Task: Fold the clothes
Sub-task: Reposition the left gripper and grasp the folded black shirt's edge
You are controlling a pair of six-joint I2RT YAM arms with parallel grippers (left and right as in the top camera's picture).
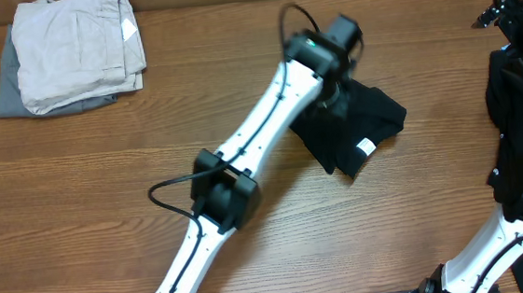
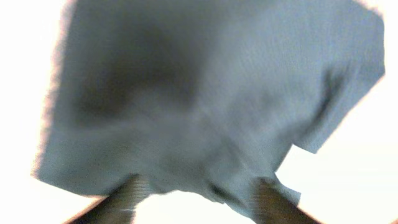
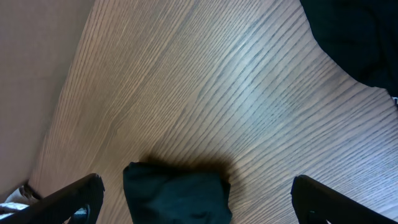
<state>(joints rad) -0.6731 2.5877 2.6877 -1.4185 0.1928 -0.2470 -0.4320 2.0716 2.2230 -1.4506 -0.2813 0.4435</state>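
The folded black T-shirt (image 1: 371,112) with its white tag (image 1: 366,146) lies on the bench (image 1: 238,83), a little right of the middle. The left claw (image 2: 196,186) hangs close over it with its fingers (image 2: 124,199) apart; the cloth looks blurred there. The right claw (image 3: 198,186) is wide apart and holds nothing. Folded cream garments (image 1: 76,49) lie at the far left, and a black pile (image 1: 521,117) at the right edge.

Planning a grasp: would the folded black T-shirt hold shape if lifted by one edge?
Probably not: the black T-shirt lies in slack, uneven layers, so it would likely droop and unfold. Pushed over the table, it may bunch.
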